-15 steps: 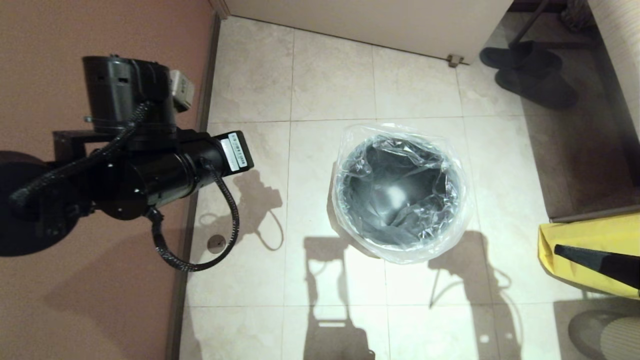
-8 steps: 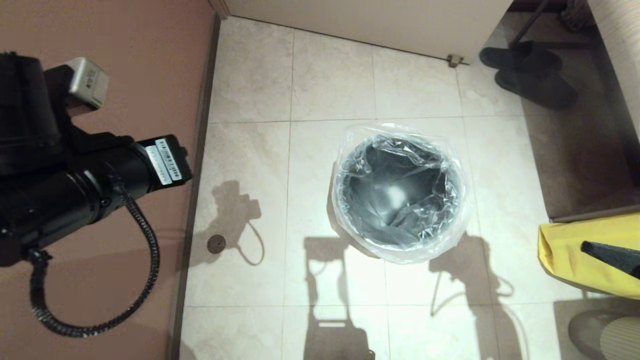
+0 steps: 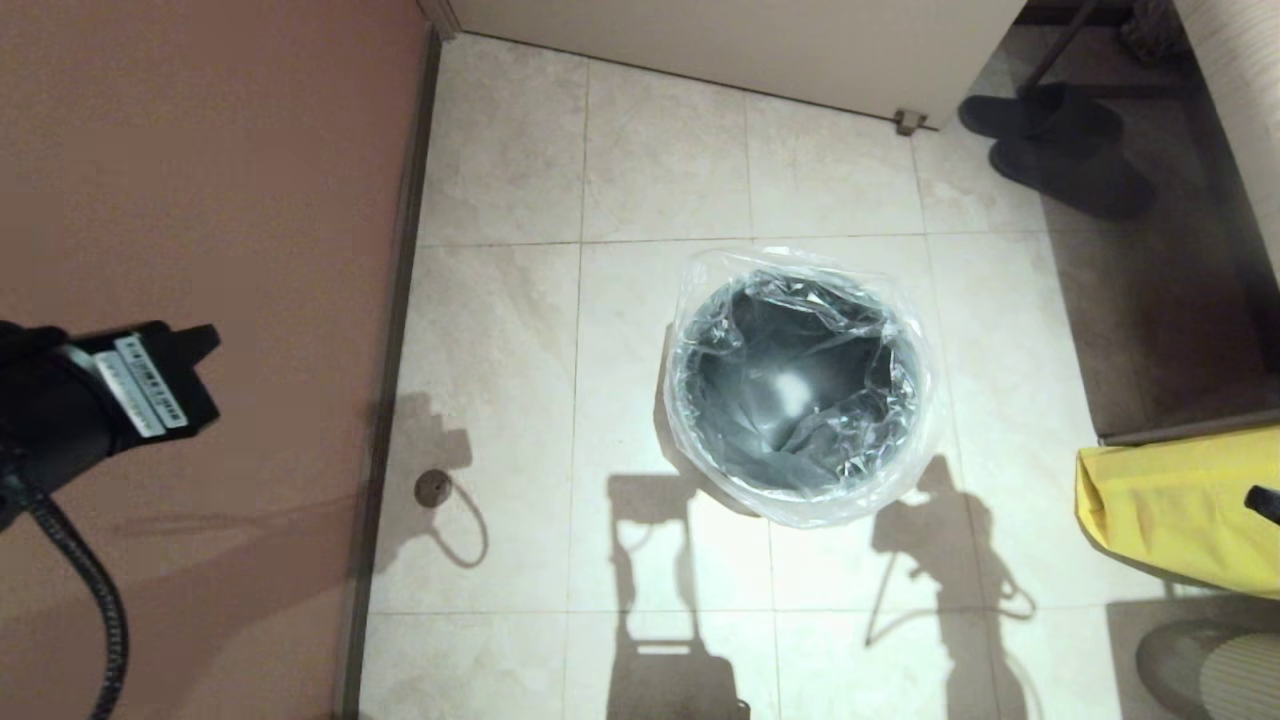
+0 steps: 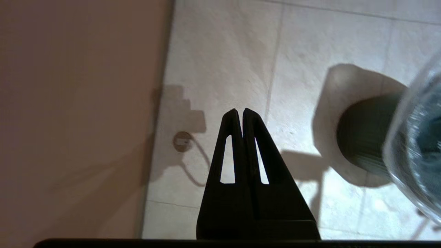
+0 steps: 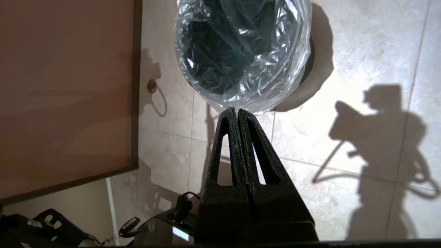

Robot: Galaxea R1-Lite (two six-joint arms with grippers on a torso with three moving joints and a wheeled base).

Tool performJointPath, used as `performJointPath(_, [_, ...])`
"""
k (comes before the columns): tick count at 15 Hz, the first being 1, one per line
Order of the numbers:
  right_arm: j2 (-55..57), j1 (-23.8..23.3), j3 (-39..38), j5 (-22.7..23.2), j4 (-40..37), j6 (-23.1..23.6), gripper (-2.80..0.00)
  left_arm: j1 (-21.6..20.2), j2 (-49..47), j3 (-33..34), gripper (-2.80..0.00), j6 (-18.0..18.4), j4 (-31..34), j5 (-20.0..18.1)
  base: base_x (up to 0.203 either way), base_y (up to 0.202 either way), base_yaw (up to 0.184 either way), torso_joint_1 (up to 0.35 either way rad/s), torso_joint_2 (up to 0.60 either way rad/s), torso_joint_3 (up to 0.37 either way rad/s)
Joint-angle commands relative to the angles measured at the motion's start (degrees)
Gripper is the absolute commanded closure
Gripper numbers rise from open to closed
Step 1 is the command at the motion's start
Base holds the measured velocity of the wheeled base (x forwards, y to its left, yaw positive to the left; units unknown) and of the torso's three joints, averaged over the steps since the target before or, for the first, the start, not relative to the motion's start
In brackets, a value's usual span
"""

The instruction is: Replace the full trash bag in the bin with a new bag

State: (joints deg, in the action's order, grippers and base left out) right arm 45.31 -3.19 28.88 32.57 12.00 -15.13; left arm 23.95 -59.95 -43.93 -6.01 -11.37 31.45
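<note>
The dark grey bin [image 3: 712,372] stands upright on the tiled floor in the middle of the head view. The new bag [image 3: 800,508], clear and crinkly, lines it and folds over the rim all round. My left gripper [image 4: 240,110] is shut and empty above bare floor, well left of the bin [image 4: 361,141]; only its arm [image 3: 100,395] shows at the head view's left edge. My right gripper [image 5: 237,109] is shut and empty too, a little short of the new bag [image 5: 262,86]; its tip [image 3: 1266,500] peeks in at the right edge.
An opaque yellow bag [image 3: 1170,505] lies on the floor at the right. A brown wall [image 3: 200,200] runs along the left, with a small round disc [image 3: 432,488] on the floor beside it. Dark slippers [image 3: 1060,150] and a white door [image 3: 750,40] are at the back.
My left arm has swung away left and up, now mostly out of the head view. My right gripper has pulled back right until only its tip shows. Bin and bag have not moved.
</note>
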Motion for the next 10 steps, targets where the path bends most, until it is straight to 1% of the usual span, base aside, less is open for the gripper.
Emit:
performJointPath(1, [-3.0,-1.3,0.2,0.1,-0.2,-0.1,0.00,-2.7,3.6,0.4,0.00,0.6,-0.1,0.8,0.000,0.000,0.000,0.000,0.00,0.000])
performJointPath(3, [-6.9,-2.1,0.2,0.0,-3.0,-0.1,0.00,-7.4,7.7,1.6,0.00,1.4,-0.2,1.3,0.000,0.000,0.000,0.000,0.00,0.000])
performJointPath(6, [-12.1,-3.5,0.2,-0.2,-7.5,-0.2,0.00,-9.4,14.4,7.0,0.00,1.6,-0.2,1.3,0.000,0.000,0.000,0.000,0.00,0.000])
performJointPath(8, [-15.2,-4.4,-0.1,-1.6,-10.8,-0.4,0.00,-12.6,19.1,9.7,0.00,1.6,0.0,1.2,0.000,0.000,0.000,0.000,0.00,0.000])
performJointPath(9, [-16.6,-4.9,-0.5,-2.2,-11.9,-1.1,0.00,-14.1,21.4,11.4,0.00,1.8,-0.1,1.2,0.000,0.000,0.000,0.000,0.00,0.000])
performJointPath(10, [-18.1,-5.4,-0.7,-2.6,-12.4,-2.9,0.00,-15.0,23.7,13.2,0.00,2.3,-0.1,1.1,0.000,0.000,0.000,0.000,0.00,0.000])
